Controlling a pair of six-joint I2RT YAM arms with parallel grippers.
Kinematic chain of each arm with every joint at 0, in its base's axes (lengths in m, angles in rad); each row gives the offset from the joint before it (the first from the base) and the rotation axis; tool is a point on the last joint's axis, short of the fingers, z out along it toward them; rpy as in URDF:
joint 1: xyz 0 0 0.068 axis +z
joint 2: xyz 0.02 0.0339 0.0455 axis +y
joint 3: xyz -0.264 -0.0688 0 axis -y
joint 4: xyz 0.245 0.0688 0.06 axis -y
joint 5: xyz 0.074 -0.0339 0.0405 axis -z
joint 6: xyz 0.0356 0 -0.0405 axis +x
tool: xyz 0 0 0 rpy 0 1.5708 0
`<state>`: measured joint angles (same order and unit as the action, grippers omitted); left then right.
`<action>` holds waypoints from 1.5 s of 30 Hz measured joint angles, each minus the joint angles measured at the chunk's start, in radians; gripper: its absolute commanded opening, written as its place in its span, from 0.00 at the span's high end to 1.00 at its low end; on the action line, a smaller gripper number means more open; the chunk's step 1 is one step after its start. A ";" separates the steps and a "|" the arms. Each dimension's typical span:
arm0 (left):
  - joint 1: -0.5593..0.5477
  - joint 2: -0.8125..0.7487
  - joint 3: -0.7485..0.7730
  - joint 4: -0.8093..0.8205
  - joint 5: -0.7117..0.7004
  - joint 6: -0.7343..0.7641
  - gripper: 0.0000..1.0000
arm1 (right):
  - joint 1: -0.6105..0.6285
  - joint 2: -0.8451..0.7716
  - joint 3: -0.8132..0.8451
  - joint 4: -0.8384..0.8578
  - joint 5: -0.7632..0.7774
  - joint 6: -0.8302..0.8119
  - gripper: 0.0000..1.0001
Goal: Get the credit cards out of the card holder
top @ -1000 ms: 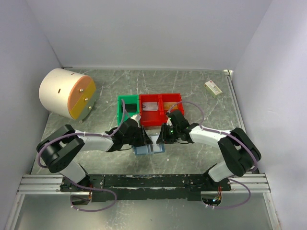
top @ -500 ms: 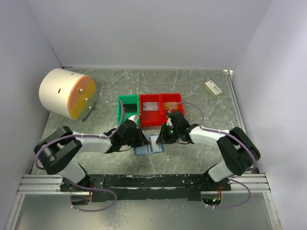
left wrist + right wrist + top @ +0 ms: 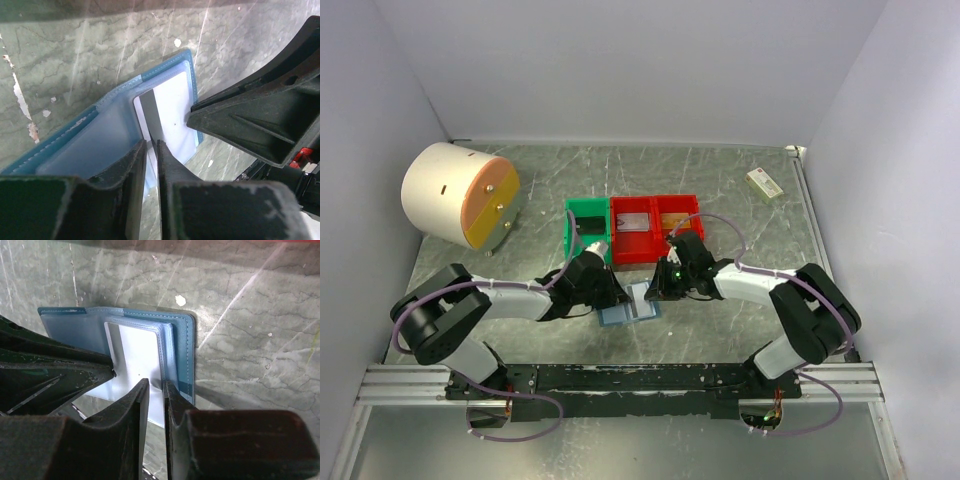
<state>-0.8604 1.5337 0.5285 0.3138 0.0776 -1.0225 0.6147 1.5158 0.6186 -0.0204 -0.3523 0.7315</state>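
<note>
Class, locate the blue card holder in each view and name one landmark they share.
Top external: card holder low centre, just before the red bin.
Left wrist: card holder centre-left, lying open.
Right wrist: card holder upper middle, lying open.
Shared landmark: the white card inside it.

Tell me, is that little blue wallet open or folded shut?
Open. The card holder lies spread flat, its inner pockets and a white card showing.
</note>
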 measured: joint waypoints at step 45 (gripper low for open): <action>-0.008 -0.100 -0.044 -0.031 -0.014 -0.003 0.72 | -0.006 0.051 0.002 0.061 -0.050 0.040 0.86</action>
<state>-0.8680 1.4342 0.4843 0.2825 0.0635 -1.0256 0.6083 1.5665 0.6205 0.0402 -0.4023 0.7715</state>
